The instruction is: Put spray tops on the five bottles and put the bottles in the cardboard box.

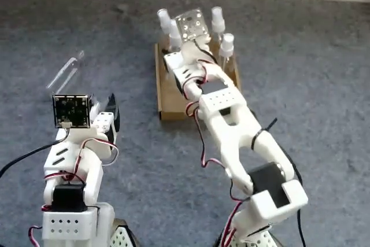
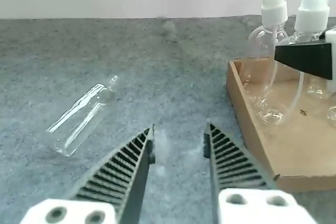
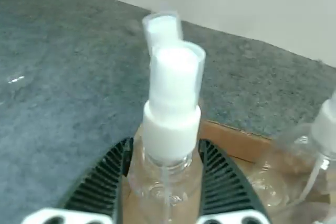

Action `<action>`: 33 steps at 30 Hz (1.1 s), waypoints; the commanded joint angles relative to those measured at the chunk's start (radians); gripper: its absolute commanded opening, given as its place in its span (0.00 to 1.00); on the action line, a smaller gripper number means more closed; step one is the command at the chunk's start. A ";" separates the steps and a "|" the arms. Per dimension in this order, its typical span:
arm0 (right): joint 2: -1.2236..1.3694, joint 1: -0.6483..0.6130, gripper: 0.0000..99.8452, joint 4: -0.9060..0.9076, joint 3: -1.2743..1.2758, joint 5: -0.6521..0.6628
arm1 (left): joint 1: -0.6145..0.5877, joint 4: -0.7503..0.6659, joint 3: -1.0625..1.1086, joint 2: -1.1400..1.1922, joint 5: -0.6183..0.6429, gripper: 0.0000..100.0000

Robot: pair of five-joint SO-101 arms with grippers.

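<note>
Starting nearest, we find the left claw (image 2: 179,139) standing moderately open, its two ribbed jaws apart with nothing between them but the grey carpet (image 2: 173,77). It touches no object. From above, it sits at the near left of the table, well apart from the box. Beyond it on the carpet lies an uncapped bottle (image 2: 81,120), clear and on its side, with its open neck pointing away from the claw. In the high view we see it lying alone, left of the box.

The right claw (image 3: 164,156) is narrowed around a capped bottle (image 3: 170,124), which is clear with a white spray top. One jaw presses each side of the bottle's shoulder, just under the collar. The bottle is upright. Behind it we see the brown wall of the cardboard box (image 3: 231,140). We cannot tell whether the bottle's base touches the box floor. From above, the right claw (image 1: 174,44) hangs over the far left part of the box.

The cardboard box is shallow and open-topped, resting on the carpet. Its near part is bare cardboard. At its far end stand three other bottles (image 1: 227,47), all upright, each with a white spray top.
</note>
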 commanded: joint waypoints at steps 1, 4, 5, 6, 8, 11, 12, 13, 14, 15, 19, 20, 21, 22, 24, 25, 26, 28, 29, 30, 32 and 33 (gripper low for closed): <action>0.008 0.013 0.00 -0.025 -0.094 0.006 | -0.005 -0.021 -0.005 -0.001 0.011 0.11; 0.030 0.008 0.00 -0.025 -0.096 0.003 | -0.005 -0.021 -0.005 -0.001 0.011 0.11; 0.033 0.008 0.00 -0.025 -0.096 0.003 | -0.005 -0.021 -0.005 -0.001 0.011 0.11; 0.038 0.008 0.00 -0.025 -0.096 0.003 | -0.005 -0.021 -0.005 -0.001 0.011 0.11; 0.044 0.008 0.00 -0.025 -0.094 0.003 | -0.005 -0.021 -0.005 -0.001 0.011 0.11; 0.044 0.007 0.00 -0.025 -0.091 0.003 | -0.005 -0.021 -0.005 -0.001 0.011 0.11; 0.044 0.007 0.00 -0.025 -0.090 0.003 | -0.005 -0.021 -0.005 -0.001 0.011 0.11; 0.044 0.007 0.00 -0.025 -0.090 0.003 | -0.005 -0.021 -0.005 -0.001 0.011 0.11; 0.044 0.005 0.00 -0.024 -0.090 0.006 | -0.005 -0.021 -0.005 -0.001 0.011 0.11; 0.042 0.001 0.00 -0.022 -0.090 0.008 | -0.005 -0.021 -0.005 -0.001 0.011 0.11; 0.039 -0.021 0.00 -0.016 -0.085 0.009 | -0.005 -0.021 -0.005 -0.001 0.011 0.11; 0.041 -0.021 0.00 -0.016 -0.085 0.009 | -0.005 -0.021 -0.005 -0.001 0.011 0.11; 0.041 -0.021 0.00 -0.016 -0.085 0.009 | -0.005 -0.021 -0.005 -0.001 0.011 0.11; 0.042 -0.021 0.00 -0.016 -0.085 0.009 | -0.005 -0.021 -0.005 -0.001 0.011 0.11; 0.041 -0.021 0.00 -0.016 -0.084 0.009 | -0.005 -0.021 -0.005 -0.001 0.009 0.11; 0.041 -0.021 0.00 -0.015 -0.084 0.009 | -0.005 -0.021 -0.005 -0.001 0.009 0.11; 0.041 -0.021 0.00 -0.013 -0.084 0.009 | -0.005 -0.021 -0.005 -0.001 0.009 0.11; 0.039 -0.022 0.00 0.022 -0.085 0.009 | -0.005 -0.021 -0.005 -0.001 0.009 0.11; 0.038 -0.022 0.00 0.039 -0.085 0.009 | -0.005 -0.021 -0.005 -0.001 0.009 0.11; 0.038 -0.024 0.01 0.047 -0.085 0.009 | -0.005 -0.021 -0.005 -0.001 0.009 0.11; 0.038 -0.027 0.03 0.053 -0.085 0.008 | -0.005 -0.021 -0.005 -0.001 0.009 0.11; 0.038 -0.030 0.04 0.053 -0.084 0.008 | -0.005 -0.021 -0.005 -0.001 0.009 0.11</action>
